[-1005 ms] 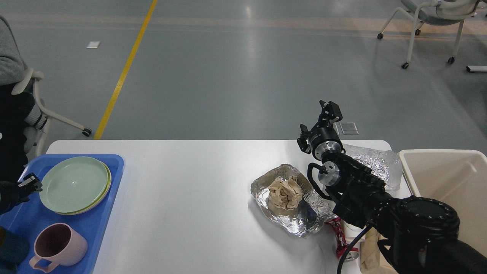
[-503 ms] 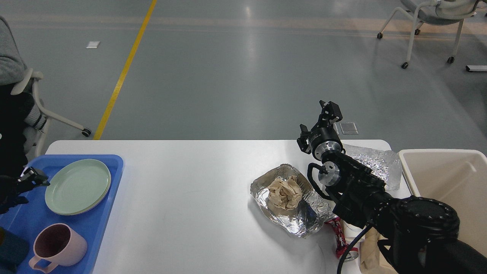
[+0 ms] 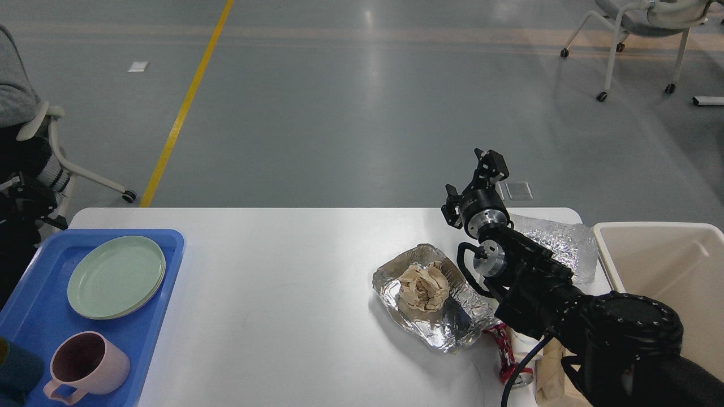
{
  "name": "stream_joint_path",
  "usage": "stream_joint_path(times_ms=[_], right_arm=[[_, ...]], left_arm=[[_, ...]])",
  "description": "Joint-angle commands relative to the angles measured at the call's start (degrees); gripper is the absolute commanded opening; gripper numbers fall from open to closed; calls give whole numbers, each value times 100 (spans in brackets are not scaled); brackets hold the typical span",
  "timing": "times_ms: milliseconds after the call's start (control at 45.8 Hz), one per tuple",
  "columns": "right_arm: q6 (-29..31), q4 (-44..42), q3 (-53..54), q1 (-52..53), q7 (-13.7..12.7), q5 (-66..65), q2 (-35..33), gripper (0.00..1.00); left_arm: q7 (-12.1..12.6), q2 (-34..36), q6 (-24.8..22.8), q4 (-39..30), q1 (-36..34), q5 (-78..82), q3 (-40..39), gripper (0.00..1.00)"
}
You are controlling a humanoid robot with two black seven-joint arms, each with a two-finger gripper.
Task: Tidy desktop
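The white desktop (image 3: 283,271) holds a crumpled foil tray (image 3: 447,330) with a wad of brown paper (image 3: 421,285) in it. More crinkled foil (image 3: 560,240) lies at the back right. A crushed red can (image 3: 502,345) and beige paper (image 3: 548,370) lie at the front right, partly hidden by my right arm. My right gripper (image 3: 490,160) is raised over the table's far edge, behind the foil tray, open and empty. My left gripper (image 3: 35,199) is dark at the far left, above and behind the blue tray (image 3: 147,333); its fingers cannot be told apart.
The blue tray holds stacked green plates (image 3: 116,277), a pink mug (image 3: 87,362) and a dark teal item (image 3: 17,373). A beige bin (image 3: 656,232) stands off the table's right end. A seated person's chair (image 3: 51,135) is at the left, and another chair (image 3: 639,22) at the far right.
My left gripper has lifted from beside the green plates up and away to the left, off the tray. The plates have shifted a little right. The right arm has not moved.
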Motion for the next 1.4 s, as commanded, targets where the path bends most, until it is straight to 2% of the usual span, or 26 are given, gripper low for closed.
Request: stream_joint_path(times_ms=[0, 87, 197, 372, 481, 590, 765, 918, 1049, 1137, 1246, 1377], right_arm=[[0, 0, 6, -2, 0, 0, 1, 100], [0, 0, -3, -2, 0, 0, 1, 100], [0, 0, -3, -2, 0, 0, 1, 100], [0, 0, 6, -2, 0, 0, 1, 100], [0, 0, 6, -2, 0, 0, 1, 100], [0, 0, -3, 7, 0, 0, 1, 100], [0, 0, -3, -2, 0, 0, 1, 100], [0, 0, 6, 7, 0, 0, 1, 100], [0, 0, 6, -2, 0, 0, 1, 100], [0, 0, -3, -2, 0, 0, 1, 100], [0, 0, -3, -2, 0, 0, 1, 100], [0, 0, 6, 7, 0, 0, 1, 100]], left_arm=[[-52, -413, 0, -477, -1035, -2, 494, 77], [-96, -624, 0, -460, -1167, -72, 310, 77], [-114, -668, 0, -372, -1036, -300, -515, 76], [-52, -677, 2368, -47, -141, -845, -1921, 77], [-52, -826, 3599, 234, 492, -863, -2835, 77], [-52, -1072, 4444, 656, 1169, -863, -3802, 77], [-26, -1309, 5305, 1393, 2154, -872, -5393, 77], [0, -1705, 5464, 2299, 3068, -846, -7220, 77], [0, -2100, 5465, 2949, 3543, -784, -8636, 77], [-17, -2338, 5456, 3249, 3684, -784, -9199, 81], [-17, -2435, 5429, 3302, 3728, -854, -9657, 94], [-26, -2496, 5421, 3302, 3947, -863, -10350, 95]])
